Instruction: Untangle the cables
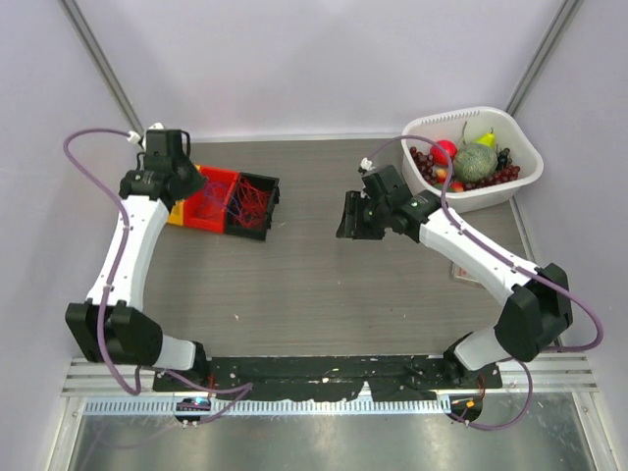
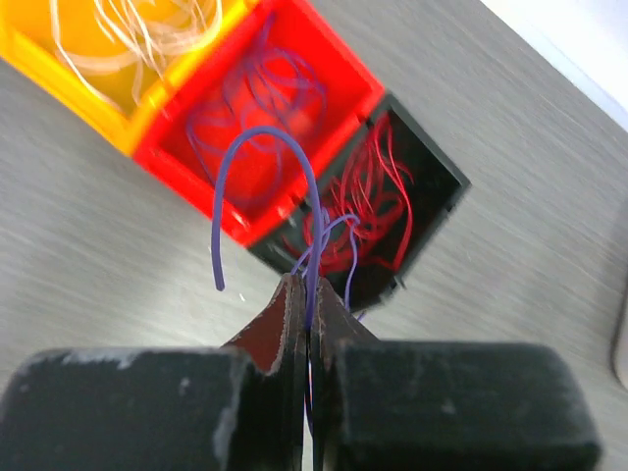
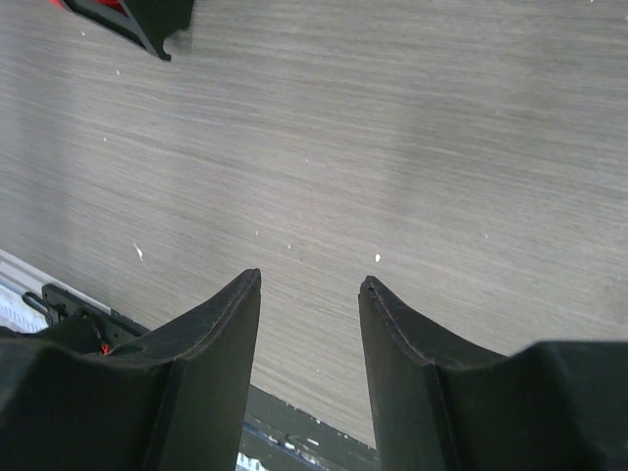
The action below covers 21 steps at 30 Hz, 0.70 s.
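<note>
The grey bench (image 1: pixel 314 294) carries a white basket (image 1: pixel 528 155) of fruit at its far right and a row of three small bins at its far left. They are a yellow bin (image 2: pixel 59 69), a red bin (image 2: pixel 339 64) and a black bin (image 2: pixel 422 137), touching side by side.

The cables are sorted by colour. White strands (image 2: pixel 137 25) are in the yellow bin, purple strands (image 2: pixel 265 98) in the red bin, and red strands (image 2: pixel 378 191) in the black bin.

The left arm reaches over those bins, and the left gripper (image 2: pixel 310 299) has its jaws clenched on one thin purple wire (image 2: pixel 267 130). The wire rises from the jaw tips and arches over in a loop, its free end hanging to the left.

In the wrist view, the wire runs out from the jaws toward the bins, then curves over to the left. The red bin lies just beyond and a little left of the tips, and the black bin just beyond and to the right.

The right gripper (image 3: pixel 310 280) hangs over bare bench near the middle, well apart from the bins, with its jaws released and nothing between them.

The left arm is much the nearer, so placing this strand probably falls to it. That would take a short shift toward the red bin before letting go.
</note>
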Motion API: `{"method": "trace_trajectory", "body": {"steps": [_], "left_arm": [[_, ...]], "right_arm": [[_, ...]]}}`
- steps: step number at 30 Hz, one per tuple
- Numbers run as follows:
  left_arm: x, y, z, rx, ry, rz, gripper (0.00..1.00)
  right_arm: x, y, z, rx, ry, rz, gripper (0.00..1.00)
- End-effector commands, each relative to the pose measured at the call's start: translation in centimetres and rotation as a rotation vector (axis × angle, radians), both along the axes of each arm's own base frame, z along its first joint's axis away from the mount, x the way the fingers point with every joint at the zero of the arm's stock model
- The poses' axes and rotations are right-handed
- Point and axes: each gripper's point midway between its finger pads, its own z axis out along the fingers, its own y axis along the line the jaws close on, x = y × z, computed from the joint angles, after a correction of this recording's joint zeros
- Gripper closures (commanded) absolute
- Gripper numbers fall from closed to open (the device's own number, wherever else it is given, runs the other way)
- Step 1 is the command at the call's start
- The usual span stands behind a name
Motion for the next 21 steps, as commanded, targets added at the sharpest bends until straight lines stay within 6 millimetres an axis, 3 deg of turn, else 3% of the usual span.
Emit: {"method": "trace_trajectory", "body": {"steps": [1, 2, 3, 5, 9, 14, 17, 21], "left_arm": [[4.3, 4.9, -0.9, 0.192, 0.035, 0.0, 1.0], [5.5, 5.2, -1.7, 0.201, 0.053, -0.01, 1.0], [6.5, 7.2, -1.8, 0.226, 0.064, 0.026, 1.0], [8.5, 8.4, -2.5, 0.248, 0.085, 0.018, 1.0], [10.8, 10.0, -7.1, 0.281, 0.193, 0.008, 1.0], [12.4, 7.8, -12.5, 0.188, 0.272, -0.093, 1.0], [12.2, 6.2, -14.3, 0.181, 0.309, -0.137, 1.0], [12.3, 5.6, -15.6, 0.199, 0.32, -0.159, 1.0]], "right_arm": [[-2.3, -1.4, -1.4, -0.042, 0.05, 0.008, 0.51], [-2.5, -1.7, -1.8, -0.043, 0.061, 0.0, 0.51], [-2.7, -1.8, -1.8, -0.04, 0.062, 0.001, 0.52], [-3.1, -2.0, -1.8, -0.035, 0.071, -0.009, 0.53], [-3.3, -2.9, -1.4, -0.036, 0.049, -0.042, 0.53], [-3.0, -3.7, -0.6, -0.026, 0.03, -0.073, 0.53], [-3.0, -3.8, 0.0, -0.031, 0.027, -0.074, 0.53], [-2.8, -4.0, 0.6, -0.027, 0.009, -0.085, 0.54]]}}
